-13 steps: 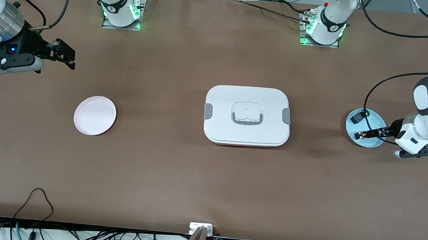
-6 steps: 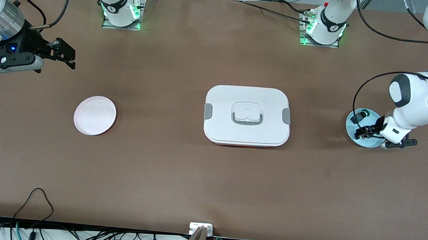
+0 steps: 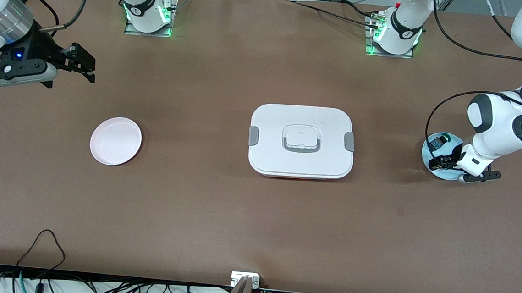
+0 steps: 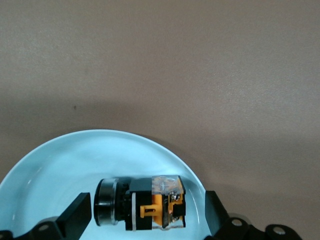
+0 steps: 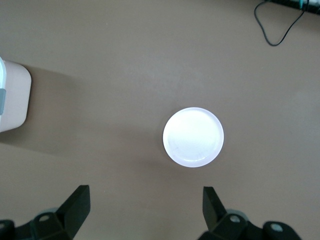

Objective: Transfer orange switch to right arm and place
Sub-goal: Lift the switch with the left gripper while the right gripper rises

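Observation:
The orange switch (image 4: 142, 202) lies on its side on the light blue plate (image 4: 60, 165) at the left arm's end of the table. My left gripper (image 4: 147, 210) is open and low over the plate, one finger on each side of the switch with a gap to each. In the front view the left gripper (image 3: 440, 163) covers most of the switch. My right gripper (image 3: 83, 64) is open and empty, waiting in the air at the right arm's end of the table. The right wrist view shows the right gripper (image 5: 145, 205) over bare table.
A black switch with a green cap (image 3: 437, 142) sits on the blue plate (image 3: 427, 153), farther from the front camera than the left gripper. A white plate (image 3: 115, 141) lies near the right arm's end, also in the right wrist view (image 5: 193, 137). A white lidded box (image 3: 301, 141) sits mid-table.
The left arm has swung its wrist in over the blue plate, so the hand now stands more upright above the switch. The right gripper has shifted slightly toward the arms' bases.

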Available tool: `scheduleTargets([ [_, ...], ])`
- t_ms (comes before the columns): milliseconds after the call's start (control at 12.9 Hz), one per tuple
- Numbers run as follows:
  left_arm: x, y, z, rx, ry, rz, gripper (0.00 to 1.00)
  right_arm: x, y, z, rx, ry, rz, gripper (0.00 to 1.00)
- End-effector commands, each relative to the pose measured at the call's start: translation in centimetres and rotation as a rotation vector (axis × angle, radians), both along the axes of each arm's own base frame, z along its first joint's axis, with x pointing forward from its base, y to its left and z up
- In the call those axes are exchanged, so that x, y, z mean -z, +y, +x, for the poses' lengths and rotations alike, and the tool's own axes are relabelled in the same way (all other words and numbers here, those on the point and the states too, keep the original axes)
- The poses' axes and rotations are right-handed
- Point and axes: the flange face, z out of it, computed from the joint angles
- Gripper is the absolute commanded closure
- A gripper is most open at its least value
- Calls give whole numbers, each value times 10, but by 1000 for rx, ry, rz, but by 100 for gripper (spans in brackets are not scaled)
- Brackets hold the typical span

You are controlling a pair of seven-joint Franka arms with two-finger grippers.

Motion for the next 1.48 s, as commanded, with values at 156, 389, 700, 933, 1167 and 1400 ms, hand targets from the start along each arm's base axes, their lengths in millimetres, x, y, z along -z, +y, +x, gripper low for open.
scheduleTargets([
  [156,6,9,-3,18,5,3,0,-10,1,-3,-13,-5,3,0],
  [389,8,8,-3,21,7,1,23,-10,0,-2,-11,-5,3,0],
  [700,6,15,-2,0,10,0,58,-10,0,-2,-11,-7,3,0],
  [933,-9,19,4,2,60,-6,66,-9,-3,-1,-5,-6,-2,0],
  [1167,-59,23,24,1,215,-39,66,-8,-6,0,0,-4,-11,0],
  [1400,-124,16,49,-12,328,-125,65,-4,-14,3,15,3,-12,0],
])
